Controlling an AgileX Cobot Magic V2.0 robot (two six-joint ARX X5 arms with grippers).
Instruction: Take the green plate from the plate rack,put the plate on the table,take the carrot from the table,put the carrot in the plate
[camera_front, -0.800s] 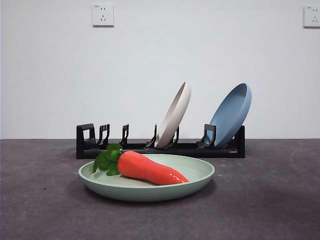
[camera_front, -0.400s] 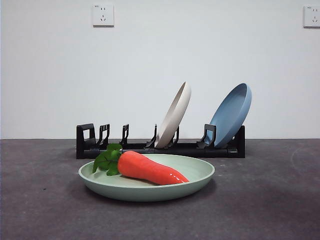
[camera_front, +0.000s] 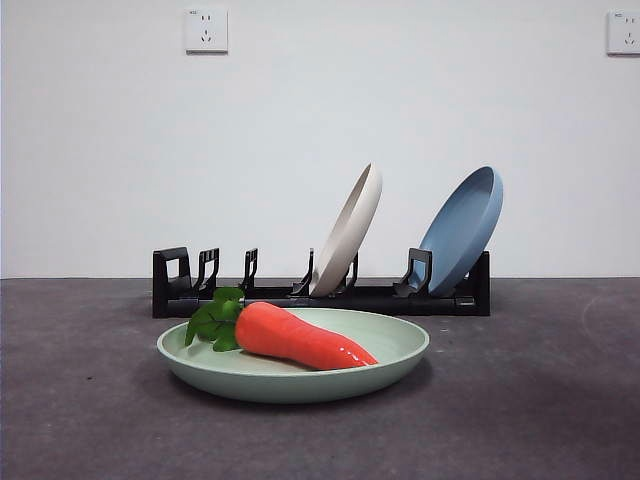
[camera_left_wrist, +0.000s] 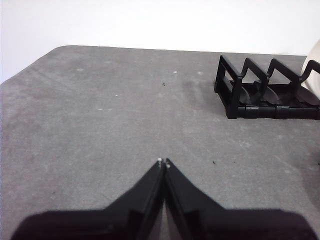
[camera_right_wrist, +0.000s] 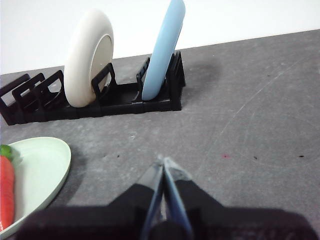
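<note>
The green plate (camera_front: 293, 365) lies flat on the table (camera_front: 540, 400) in front of the plate rack (camera_front: 320, 295). The carrot (camera_front: 300, 337) rests inside it, leaves pointing left. In the right wrist view the green plate (camera_right_wrist: 37, 167) and the carrot (camera_right_wrist: 6, 186) show at the picture's edge. My right gripper (camera_right_wrist: 163, 161) is shut and empty, hovering over bare table beside the plate. My left gripper (camera_left_wrist: 163, 161) is shut and empty too, over bare table short of the plate rack's (camera_left_wrist: 265, 92) end. Neither arm shows in the front view.
A cream-white plate (camera_front: 350, 228) and a blue plate (camera_front: 462, 228) lean upright in the rack's middle and right slots. The rack's left slots hold nothing. Two wall sockets (camera_front: 206, 30) sit high on the white wall behind.
</note>
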